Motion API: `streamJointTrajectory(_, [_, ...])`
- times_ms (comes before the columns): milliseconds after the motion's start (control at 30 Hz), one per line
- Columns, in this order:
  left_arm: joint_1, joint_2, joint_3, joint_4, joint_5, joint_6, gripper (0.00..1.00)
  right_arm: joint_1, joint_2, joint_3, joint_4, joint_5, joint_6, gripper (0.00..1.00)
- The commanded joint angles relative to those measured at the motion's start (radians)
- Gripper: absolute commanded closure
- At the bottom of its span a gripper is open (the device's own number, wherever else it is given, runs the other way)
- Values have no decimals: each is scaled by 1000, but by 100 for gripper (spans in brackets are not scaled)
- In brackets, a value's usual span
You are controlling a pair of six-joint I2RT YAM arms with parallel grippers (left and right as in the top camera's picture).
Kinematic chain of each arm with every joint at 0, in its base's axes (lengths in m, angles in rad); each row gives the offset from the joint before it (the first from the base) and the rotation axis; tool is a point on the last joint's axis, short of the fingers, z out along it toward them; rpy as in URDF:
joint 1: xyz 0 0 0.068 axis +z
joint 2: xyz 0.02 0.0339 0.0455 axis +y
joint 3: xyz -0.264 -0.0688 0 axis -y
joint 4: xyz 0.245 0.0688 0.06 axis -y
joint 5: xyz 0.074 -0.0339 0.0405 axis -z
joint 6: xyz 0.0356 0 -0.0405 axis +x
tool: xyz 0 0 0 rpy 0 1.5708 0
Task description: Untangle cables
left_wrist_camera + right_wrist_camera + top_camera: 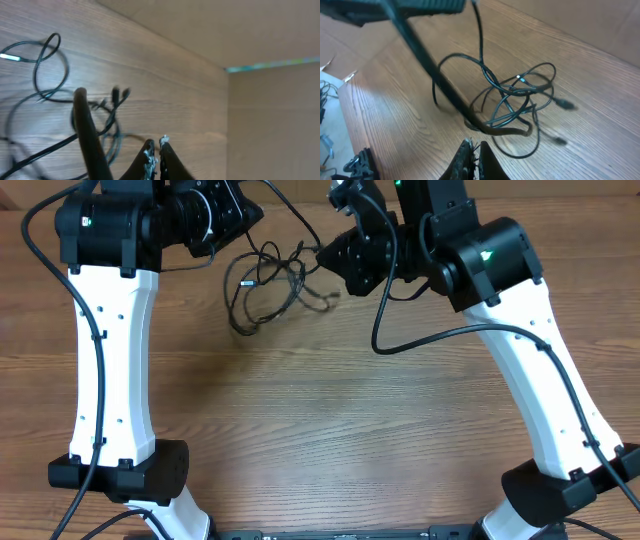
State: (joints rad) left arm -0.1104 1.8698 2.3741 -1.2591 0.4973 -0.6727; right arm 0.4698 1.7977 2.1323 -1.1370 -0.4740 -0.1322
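The cables lie as a tangle of thin black loops at the far middle of the wooden table. They also show in the left wrist view and in the right wrist view, with small plugs at loose ends. My left gripper is shut, hovering just behind-left of the tangle; I see no cable between its tips. My right gripper is shut at the tangle's right edge. In the overhead view the left gripper is behind-left of the tangle and the right gripper is at its right edge.
A thick dark wire crosses the right wrist view from the upper left down to the tangle. A similar thick wire stands left of the left jaws. A tan cardboard wall borders the table. Both white arms flank the table.
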Motion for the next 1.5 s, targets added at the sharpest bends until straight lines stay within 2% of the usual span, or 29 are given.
streamJointTrajectory(0, [1,-27,10,20,47,-90,96,7,-3,-6,11,19,-16,96])
streamJointTrajectory(233, [1,-40,11,106,86,-240,96,7,27,-11,58,25,-15,96])
streamJointTrajectory(367, [1,-56,11,253,98,-238,96,7,32,-39,123,40,-16,96])
streamJointTrajectory(467, [-1,-71,11,333,74,-184,96,7,37,-52,186,148,-29,96])
streamJointTrajectory(600, [-1,-87,11,332,39,-189,96,7,51,-52,248,174,-79,96])
streamJointTrajectory(867, [-8,-125,11,330,90,-274,96,7,70,-52,441,140,-78,96])
streamJointTrajectory(1100, [-51,-198,11,322,142,-261,96,2,175,-52,667,154,-26,96])
streamJointTrajectory(1200, [-51,-256,11,286,159,-212,96,-24,230,-52,703,193,5,96])
streamJointTrajectory(1333, [27,-363,11,175,157,-132,96,-106,273,-52,675,295,5,96])
streamJointTrajectory(1467, [179,-470,11,61,148,-67,96,-220,273,-52,610,306,5,96])
